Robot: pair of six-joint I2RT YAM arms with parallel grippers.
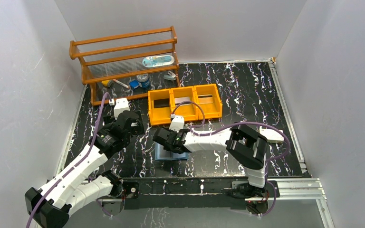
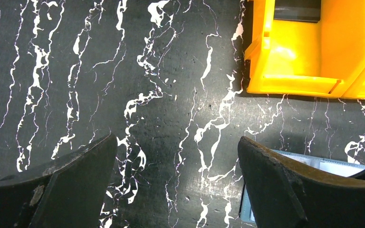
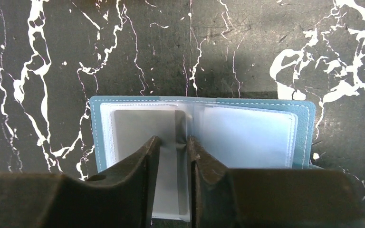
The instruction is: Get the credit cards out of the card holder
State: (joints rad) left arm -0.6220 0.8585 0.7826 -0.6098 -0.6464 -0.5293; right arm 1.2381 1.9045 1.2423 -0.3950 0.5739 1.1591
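1. One card holder [image 3: 94, 133] lies opened flat on the table, directly under the right gripper [image 3: 173, 142].
2. One grey card [image 3: 133, 128] sits in the holder's pocket, mostly left of the fingers. The pocket to their right shows pale clear plastic.
3. The right gripper's jaws stand close together with a slim gap over that card's right edge. I cannot tell whether they pinch it.
4. One orange tray [image 1: 159, 117] with three compartments stands just beyond the right gripper. Seen from above, left to right, it holds one dark card [image 1: 160, 102], one silver-grey card [image 1: 183, 99] and one tan-gold card [image 1: 205, 99].
5. The left gripper [image 2: 177, 147] is spread wide and holds nothing. The tray is ahead to its right, and the holder's corner is beside its right finger.
6. One white box [image 1: 272, 134] lies well to the right of the right gripper.
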